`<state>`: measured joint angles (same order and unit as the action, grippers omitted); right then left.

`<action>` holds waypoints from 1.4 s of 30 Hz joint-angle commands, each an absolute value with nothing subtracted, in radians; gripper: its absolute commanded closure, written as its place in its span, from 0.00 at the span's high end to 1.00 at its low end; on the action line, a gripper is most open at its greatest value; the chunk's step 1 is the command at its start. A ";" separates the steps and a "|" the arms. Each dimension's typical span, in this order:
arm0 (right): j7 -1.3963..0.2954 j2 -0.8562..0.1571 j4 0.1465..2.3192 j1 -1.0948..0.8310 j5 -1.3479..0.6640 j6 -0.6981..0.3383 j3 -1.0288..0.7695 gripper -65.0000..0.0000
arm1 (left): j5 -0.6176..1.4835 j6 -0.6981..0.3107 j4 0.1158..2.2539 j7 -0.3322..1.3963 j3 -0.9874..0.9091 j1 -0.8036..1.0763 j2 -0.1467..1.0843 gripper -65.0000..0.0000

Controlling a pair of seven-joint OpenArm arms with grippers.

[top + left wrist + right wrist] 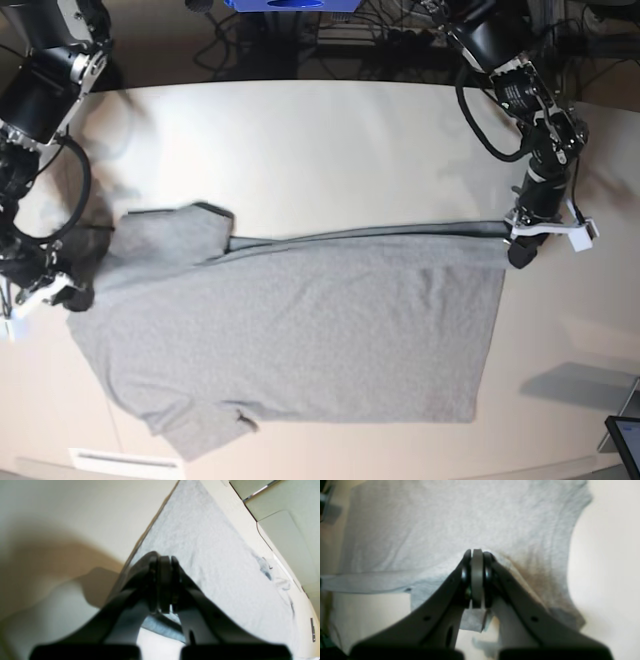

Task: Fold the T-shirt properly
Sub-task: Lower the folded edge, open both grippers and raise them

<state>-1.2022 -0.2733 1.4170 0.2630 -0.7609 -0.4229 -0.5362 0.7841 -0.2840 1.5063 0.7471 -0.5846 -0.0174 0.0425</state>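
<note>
The light grey T-shirt (300, 340) lies spread on the cream table (330, 140), plain side up, with a long fold line along its far edge and one sleeve (165, 240) at the far left. My left gripper (520, 252) is at the shirt's far right corner. In the left wrist view it (163, 560) is shut, with the shirt's (212, 555) edge pinched between its fingers. My right gripper (75, 297) is at the shirt's left edge. In the right wrist view it (477, 552) is shut on bunched cloth (445, 517).
Cables (400, 40) and a blue object (290, 5) lie beyond the table's far edge. A dark screen corner (625, 440) shows at the lower right. A white label (110, 460) sits at the table's front edge.
</note>
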 commanded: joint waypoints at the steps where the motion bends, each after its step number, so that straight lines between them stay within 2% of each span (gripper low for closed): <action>1: -1.179 -0.292 1.432 0.294 -0.769 -0.432 -0.539 0.00 | 0.800 -0.288 1.514 0.723 -0.587 -0.044 0.059 0.00; 9: -1.176 -0.292 1.394 0.312 -0.757 -0.432 -0.539 0.00 | 0.799 -0.288 1.397 0.722 -0.585 -0.114 0.073 0.00; 13: -1.112 -0.298 1.322 0.312 -0.756 -0.432 -0.489 0.00 | 0.796 -0.288 1.377 0.720 -0.587 -0.120 0.073 0.00; 21: -0.961 -0.340 1.256 0.311 -0.757 -0.433 -0.332 0.00 | 0.555 -0.288 1.377 0.656 -0.578 -0.153 0.062 0.00; 29: -0.941 -0.340 1.191 0.320 -0.756 -0.433 -0.328 0.00 | 0.529 -0.289 1.273 0.653 -0.576 -0.200 0.085 0.00; 35: -0.937 -0.360 1.187 0.320 -0.756 -0.432 -0.328 0.00 | 0.363 -0.291 1.222 0.550 -0.426 -0.209 0.085 0.00; 42: -0.937 -0.364 1.187 0.320 -0.756 -0.429 -0.329 0.03 | 0.348 -0.291 1.230 0.545 -0.390 -0.203 0.087 0.00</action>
